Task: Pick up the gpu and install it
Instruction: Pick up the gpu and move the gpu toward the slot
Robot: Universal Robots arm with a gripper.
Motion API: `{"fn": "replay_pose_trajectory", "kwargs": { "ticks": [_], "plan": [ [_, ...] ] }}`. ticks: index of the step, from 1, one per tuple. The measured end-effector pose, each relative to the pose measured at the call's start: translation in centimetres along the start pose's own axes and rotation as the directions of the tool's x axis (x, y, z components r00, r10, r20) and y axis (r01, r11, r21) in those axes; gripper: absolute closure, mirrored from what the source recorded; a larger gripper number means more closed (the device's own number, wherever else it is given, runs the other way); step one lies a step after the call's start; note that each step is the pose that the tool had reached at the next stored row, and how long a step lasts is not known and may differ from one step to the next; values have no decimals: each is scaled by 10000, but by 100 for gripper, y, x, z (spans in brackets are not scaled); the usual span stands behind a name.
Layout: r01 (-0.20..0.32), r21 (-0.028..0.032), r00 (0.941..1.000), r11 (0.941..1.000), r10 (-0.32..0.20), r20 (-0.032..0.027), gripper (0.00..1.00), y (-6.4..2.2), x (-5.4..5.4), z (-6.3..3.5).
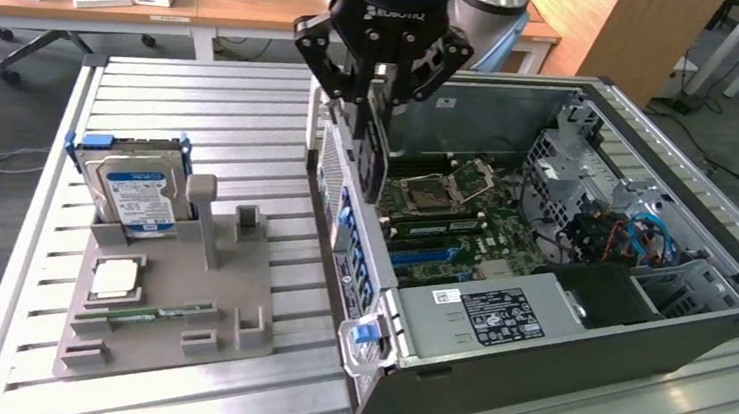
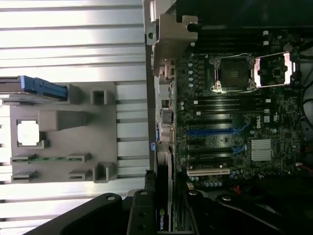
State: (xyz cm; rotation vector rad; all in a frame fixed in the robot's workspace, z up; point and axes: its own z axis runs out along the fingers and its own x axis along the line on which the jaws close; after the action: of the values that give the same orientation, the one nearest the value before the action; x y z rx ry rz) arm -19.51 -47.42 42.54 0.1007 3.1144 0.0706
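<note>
My gripper [image 1: 382, 90] hangs over the rear wall of the open computer case [image 1: 680, 325], shut on the gpu [image 1: 373, 152]. The card hangs edge-down from the fingers, a thin dark slab with its metal bracket toward the case's back panel. It is above the motherboard [image 1: 456, 215] and touches no slot. In the wrist view the gpu [image 2: 165, 188] shows edge-on between the black fingers [image 2: 142, 215], running along the case's rear edge beside the motherboard [image 2: 234, 122]. The blue expansion slots [image 2: 210, 131] lie bare to one side of it.
A grey holder stand [image 1: 220, 304] on the slatted metal table carries a hard drive [image 1: 137, 192], a CPU [image 1: 115, 280] and a RAM stick [image 1: 146, 313]. Inside the case are the power supply [image 1: 495, 313] and drive cages [image 1: 588, 166]. Desks stand behind.
</note>
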Motion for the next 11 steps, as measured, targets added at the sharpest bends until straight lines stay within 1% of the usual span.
{"fn": "replay_pose_trajectory", "kwargs": {
  "ticks": [11],
  "plan": [
    [-1,1,10000,10000,1,-3,73,32,-499,13]
  ]
}}
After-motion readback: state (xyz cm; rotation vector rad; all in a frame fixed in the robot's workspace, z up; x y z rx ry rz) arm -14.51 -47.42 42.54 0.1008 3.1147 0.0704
